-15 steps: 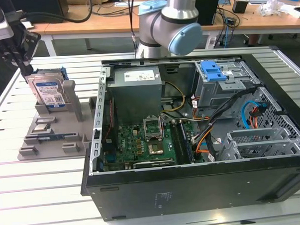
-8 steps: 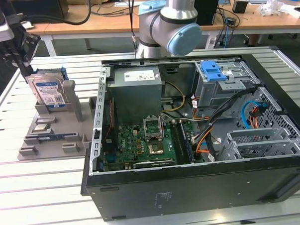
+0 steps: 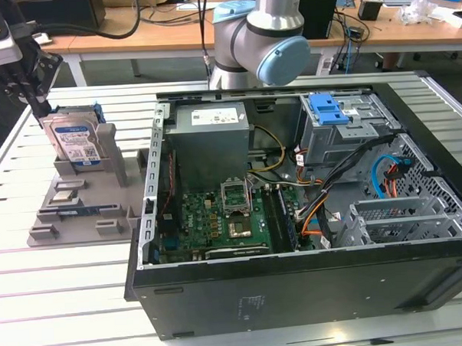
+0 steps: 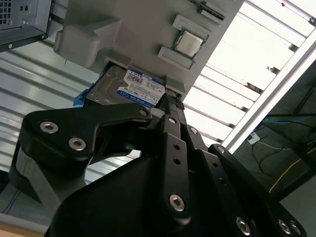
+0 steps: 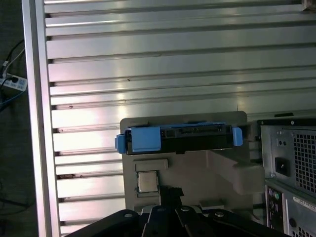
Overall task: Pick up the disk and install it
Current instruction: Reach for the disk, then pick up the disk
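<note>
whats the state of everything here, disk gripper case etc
disk: standing on edge in the grey holder, not yet lifted
gripper: close above the disk's top edge
computer case: lying on its side, panel off, inside exposed
grey holder: beside the computer case, holding the disk
processor chip: flat on the holder's base
blue bracket: seated atop the drive cage

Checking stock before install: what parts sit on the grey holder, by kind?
On the grey holder:
disk: 1
processor chip: 1
memory stick: 1
Total: 3
</note>
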